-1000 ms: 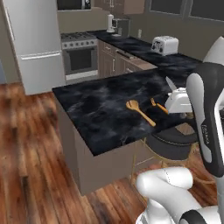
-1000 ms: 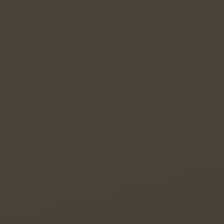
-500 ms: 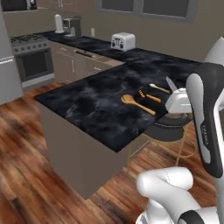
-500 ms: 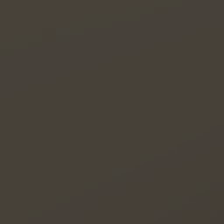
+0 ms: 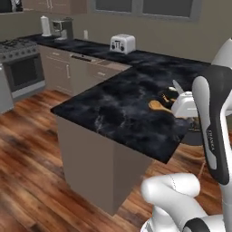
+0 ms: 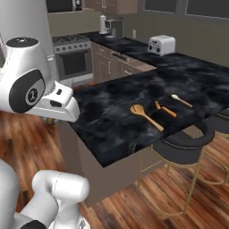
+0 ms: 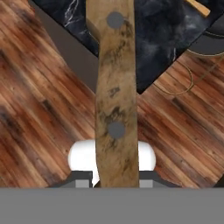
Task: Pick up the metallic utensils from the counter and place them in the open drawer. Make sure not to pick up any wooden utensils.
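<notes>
The gripper (image 7: 116, 181) is pinching a knife handle (image 7: 114, 94), brown wood with two grey rivets, which runs up the middle of the hand view above the wooden floor (image 7: 39, 109); on the black counter (image 6: 116, 112) lie a wooden spoon (image 6: 145, 116), an orange fork (image 6: 165, 109) just beside it, and a pale utensil (image 6: 181, 100) farther along, near a stool (image 6: 181, 145).

**What we cannot make out**

In the hand view, we see a brown riveted handle (image 7: 116, 87) running off the top edge at twelve o'clock; its blade end is cut off. The hand's (image 7: 116, 181) fingertips show on either side of it, so we can judge the grip. In the left base view, the white arm covers the end of the wooden spoon's handle at three o'clock on the worktop (image 5: 118, 106).
</notes>
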Tool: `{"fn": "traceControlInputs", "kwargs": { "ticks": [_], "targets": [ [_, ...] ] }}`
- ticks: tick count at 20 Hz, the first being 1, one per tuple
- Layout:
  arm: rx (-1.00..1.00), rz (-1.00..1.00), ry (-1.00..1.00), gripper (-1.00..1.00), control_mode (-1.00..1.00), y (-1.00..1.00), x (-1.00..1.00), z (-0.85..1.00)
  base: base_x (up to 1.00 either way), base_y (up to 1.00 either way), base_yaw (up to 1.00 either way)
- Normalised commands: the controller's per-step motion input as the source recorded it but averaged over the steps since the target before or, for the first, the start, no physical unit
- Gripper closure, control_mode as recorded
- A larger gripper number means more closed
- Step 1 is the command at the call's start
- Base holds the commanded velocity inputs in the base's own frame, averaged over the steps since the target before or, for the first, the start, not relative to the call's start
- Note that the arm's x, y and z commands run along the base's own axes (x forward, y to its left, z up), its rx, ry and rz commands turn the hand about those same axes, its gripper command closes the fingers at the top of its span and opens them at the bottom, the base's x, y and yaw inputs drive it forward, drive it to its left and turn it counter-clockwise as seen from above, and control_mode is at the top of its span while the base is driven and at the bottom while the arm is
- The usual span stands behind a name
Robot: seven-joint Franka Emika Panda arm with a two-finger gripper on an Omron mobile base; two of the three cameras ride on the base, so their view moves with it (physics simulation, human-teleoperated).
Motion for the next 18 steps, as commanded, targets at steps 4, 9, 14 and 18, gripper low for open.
{"fn": "traceControlInputs", "kwargs": {
  "ticks": [4, 9, 14, 18],
  "targets": [
    [0.00, 0.00, 0.00, 1.00, 1.00, 0.00, 0.00, 0.00, 0.40, 1.00, -0.29],
    [0.00, 0.00, 0.00, 1.00, 1.00, 0.00, 0.00, 0.00, 0.45, 1.00, -0.32],
    [0.00, 0.00, 0.00, 1.00, 1.00, 0.00, 0.00, 0.00, 0.43, 1.00, -0.31],
    [0.00, 0.00, 0.00, 1.00, 1.00, 0.00, 0.00, 0.00, 0.41, 1.00, -0.38]
  ]
}}
